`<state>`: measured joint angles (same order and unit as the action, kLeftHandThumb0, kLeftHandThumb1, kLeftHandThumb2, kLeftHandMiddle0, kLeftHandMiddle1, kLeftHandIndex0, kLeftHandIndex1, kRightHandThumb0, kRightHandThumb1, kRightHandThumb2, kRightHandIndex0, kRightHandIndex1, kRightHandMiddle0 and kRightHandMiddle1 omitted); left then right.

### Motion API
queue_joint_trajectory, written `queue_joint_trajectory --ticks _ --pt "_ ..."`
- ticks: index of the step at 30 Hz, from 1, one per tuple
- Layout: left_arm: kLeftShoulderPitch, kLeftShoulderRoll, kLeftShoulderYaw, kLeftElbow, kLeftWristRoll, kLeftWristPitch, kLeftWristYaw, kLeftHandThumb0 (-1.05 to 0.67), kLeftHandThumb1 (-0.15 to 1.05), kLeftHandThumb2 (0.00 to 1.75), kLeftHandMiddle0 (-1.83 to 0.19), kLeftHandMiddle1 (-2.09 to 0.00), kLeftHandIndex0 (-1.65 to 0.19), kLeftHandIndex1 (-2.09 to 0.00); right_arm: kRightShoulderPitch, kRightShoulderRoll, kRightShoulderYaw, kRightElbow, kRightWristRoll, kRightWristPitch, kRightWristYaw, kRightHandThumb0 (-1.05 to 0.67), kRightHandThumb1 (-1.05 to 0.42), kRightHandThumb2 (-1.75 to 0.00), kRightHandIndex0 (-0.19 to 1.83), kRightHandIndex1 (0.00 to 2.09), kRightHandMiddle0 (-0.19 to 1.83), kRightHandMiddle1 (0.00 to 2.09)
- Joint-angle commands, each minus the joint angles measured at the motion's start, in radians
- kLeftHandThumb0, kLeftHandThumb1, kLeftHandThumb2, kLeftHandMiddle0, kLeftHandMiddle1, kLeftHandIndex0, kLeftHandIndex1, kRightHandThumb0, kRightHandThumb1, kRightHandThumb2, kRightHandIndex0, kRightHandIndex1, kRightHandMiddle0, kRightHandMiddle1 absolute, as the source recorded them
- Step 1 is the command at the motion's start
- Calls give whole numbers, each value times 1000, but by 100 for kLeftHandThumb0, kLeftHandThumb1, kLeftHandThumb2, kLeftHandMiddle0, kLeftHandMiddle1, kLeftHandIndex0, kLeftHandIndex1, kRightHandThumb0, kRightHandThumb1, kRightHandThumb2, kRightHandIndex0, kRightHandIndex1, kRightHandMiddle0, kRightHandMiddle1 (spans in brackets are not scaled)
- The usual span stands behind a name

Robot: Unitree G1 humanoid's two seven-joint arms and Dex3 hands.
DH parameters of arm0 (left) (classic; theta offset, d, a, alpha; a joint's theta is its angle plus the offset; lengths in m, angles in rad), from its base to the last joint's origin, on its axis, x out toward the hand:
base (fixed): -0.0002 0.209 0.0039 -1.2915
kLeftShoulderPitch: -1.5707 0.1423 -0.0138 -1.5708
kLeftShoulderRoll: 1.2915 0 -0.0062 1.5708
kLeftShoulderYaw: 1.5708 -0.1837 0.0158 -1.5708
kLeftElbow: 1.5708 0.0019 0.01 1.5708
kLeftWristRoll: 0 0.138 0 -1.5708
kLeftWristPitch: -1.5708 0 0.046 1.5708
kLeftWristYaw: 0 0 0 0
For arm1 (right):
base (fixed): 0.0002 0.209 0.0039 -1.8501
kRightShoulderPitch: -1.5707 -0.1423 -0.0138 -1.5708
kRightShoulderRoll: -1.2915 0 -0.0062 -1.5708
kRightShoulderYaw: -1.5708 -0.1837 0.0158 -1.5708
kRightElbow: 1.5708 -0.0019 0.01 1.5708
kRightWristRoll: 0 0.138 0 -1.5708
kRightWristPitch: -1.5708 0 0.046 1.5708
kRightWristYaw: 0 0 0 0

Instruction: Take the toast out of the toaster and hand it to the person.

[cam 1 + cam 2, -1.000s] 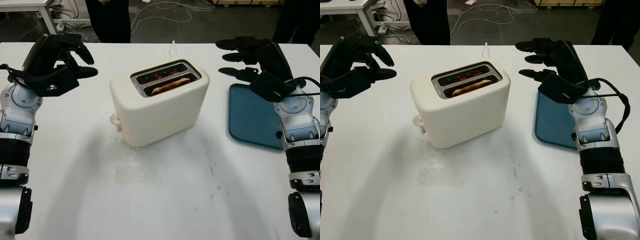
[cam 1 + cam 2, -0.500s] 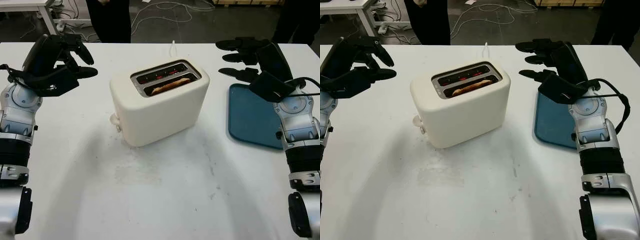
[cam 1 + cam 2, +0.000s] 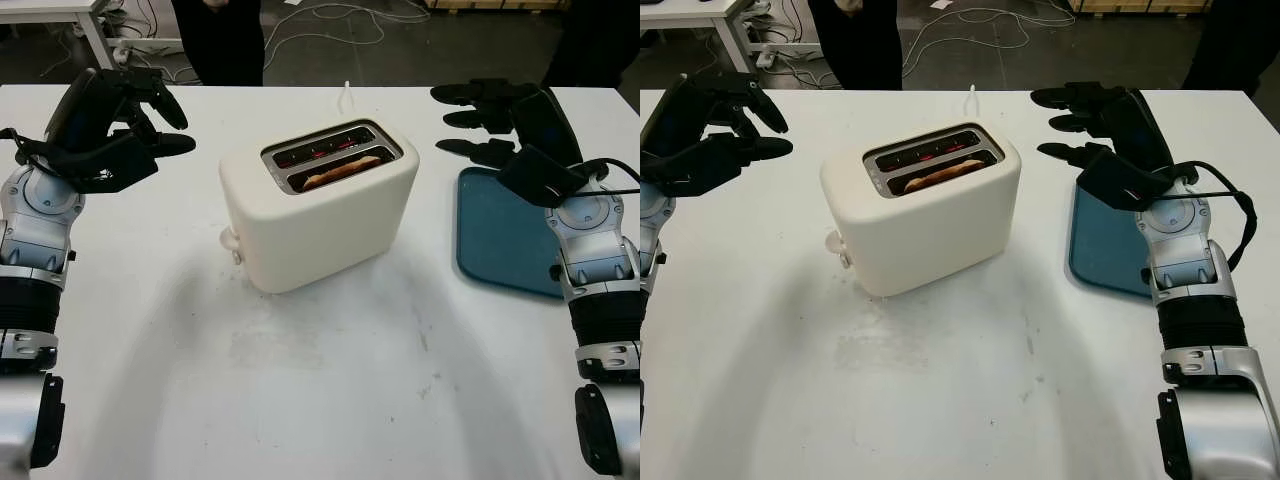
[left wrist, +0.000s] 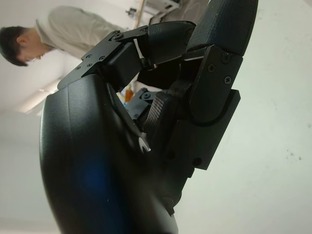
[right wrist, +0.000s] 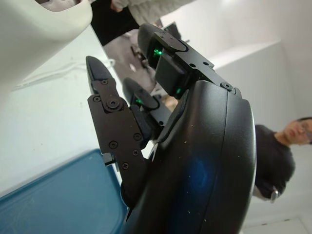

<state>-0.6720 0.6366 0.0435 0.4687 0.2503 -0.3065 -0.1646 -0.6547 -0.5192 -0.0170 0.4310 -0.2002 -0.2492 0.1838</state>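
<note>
A cream toaster point(image 3: 315, 210) stands in the middle of the white table. A slice of toast point(image 3: 340, 170) sits in its nearer slot, only the browned top edge showing; the farther slot glows red. My left hand point(image 3: 150, 115) hovers nearly closed to the toaster's left, well apart from it. My right hand point(image 3: 475, 120) hovers open to the toaster's right, above the far end of a blue tray point(image 3: 505, 235). A person in dark clothing point(image 3: 215, 40) stands beyond the far table edge.
The blue tray lies flat at the right of the table. A white cord point(image 3: 347, 95) runs from the toaster's back toward the far edge. Cables lie on the floor behind. The toaster's lever knob point(image 3: 230, 240) sticks out on its left end.
My right hand has shifted very slightly; the left hand, toaster and toast have not moved.
</note>
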Motion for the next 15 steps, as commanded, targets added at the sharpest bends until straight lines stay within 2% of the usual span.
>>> queue_joint_trajectory --ticks 1,5,15 --pt "3 5 6 -1 0 2 8 -105 88 1 -96 -120 -82 -123 4 4 -2 -8 1 -10 -7 -21 -82 0 91 0 80 0" --pt "4 9 3 5 3 -18 8 -105 89 1 -96 -121 -80 -124 4 4 -3 -3 3 -15 -6 -20 -82 0 91 0 80 0" --pt "6 3 7 -2 -6 1 2 -105 86 0 -97 -119 -82 -121 7 -1 1 -4 -9 -20 -11 -22 -82 0 92 1 81 1"
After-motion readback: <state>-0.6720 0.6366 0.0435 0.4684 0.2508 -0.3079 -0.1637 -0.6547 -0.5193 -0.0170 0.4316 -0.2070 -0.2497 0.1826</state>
